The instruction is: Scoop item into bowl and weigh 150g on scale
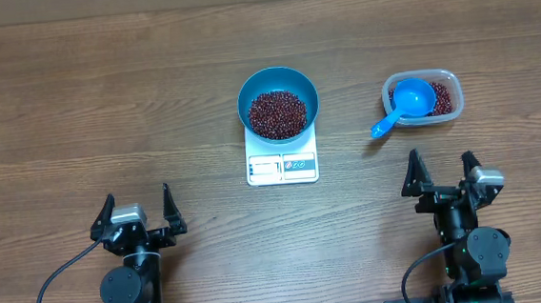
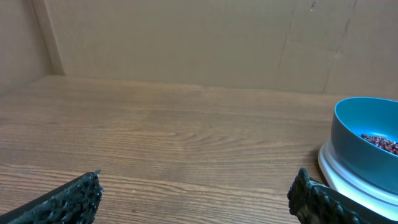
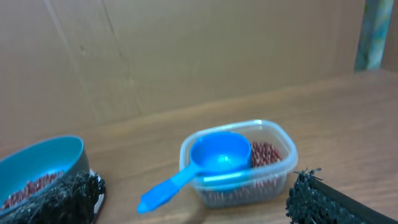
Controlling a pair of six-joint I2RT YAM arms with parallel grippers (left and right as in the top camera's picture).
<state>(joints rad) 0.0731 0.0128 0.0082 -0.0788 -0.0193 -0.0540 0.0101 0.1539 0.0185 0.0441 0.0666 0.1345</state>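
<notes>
A bright blue bowl [image 1: 278, 103] [image 2: 368, 143] [image 3: 38, 169] stands on the white scale [image 1: 282, 162] at mid-table, with a heap of dark red-brown beans [image 1: 277, 115] [image 2: 380, 143] inside it. More beans [image 1: 441, 98] [image 3: 267, 154] lie in a clear tub [image 1: 422, 99] [image 3: 239, 163] to the right, where a small blue scoop [image 1: 404, 104] [image 3: 205, 163] rests, its handle over the rim. My left gripper [image 1: 139, 211] [image 2: 196, 199] is open at the near left, empty. Just as empty, my right gripper [image 1: 439, 172] [image 3: 193, 199] is open at the near right, short of the tub.
A brown cardboard wall [image 2: 186, 43] [image 3: 186, 56] closes off the far side of the wooden table [image 1: 106, 115]. The scale's display and button panel [image 1: 282, 168] face the near edge.
</notes>
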